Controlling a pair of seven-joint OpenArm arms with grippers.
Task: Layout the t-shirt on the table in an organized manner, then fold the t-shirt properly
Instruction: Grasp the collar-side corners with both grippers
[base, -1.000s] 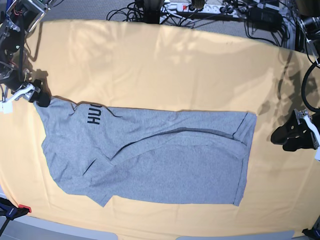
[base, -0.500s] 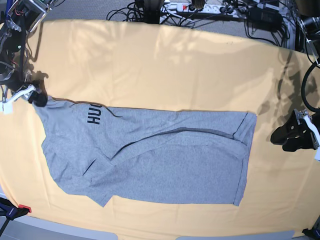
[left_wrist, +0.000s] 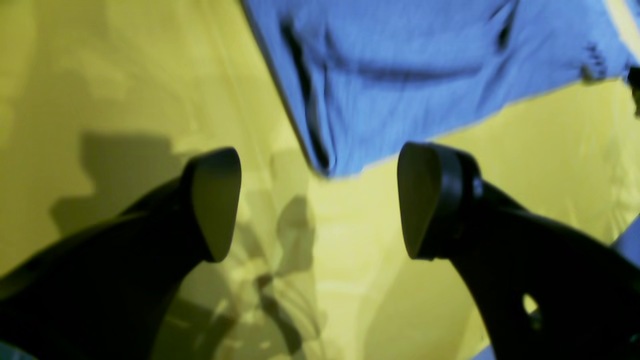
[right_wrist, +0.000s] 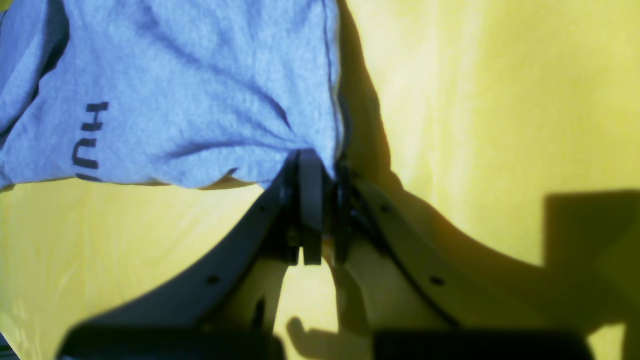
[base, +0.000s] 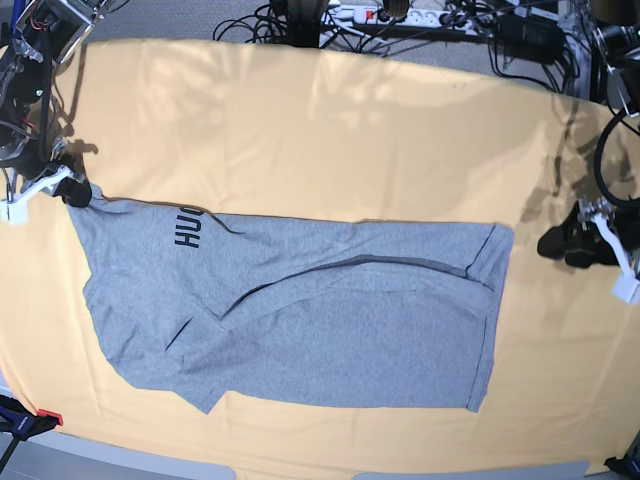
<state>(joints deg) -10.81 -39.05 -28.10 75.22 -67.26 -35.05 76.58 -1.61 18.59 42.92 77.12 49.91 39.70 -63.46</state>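
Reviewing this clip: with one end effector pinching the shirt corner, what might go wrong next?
1. The right end effector pinches only a small bit of the t-shirt corner; a pull may slip.
2. The left end effector is open, off the fabric, so the shirt could drag and bunch across the table.

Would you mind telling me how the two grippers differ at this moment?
The right gripper is shut on a corner of the t-shirt; the left gripper is open and holds nothing. The right one touches the shirt, while the left hovers apart from it. Both sit above the table.
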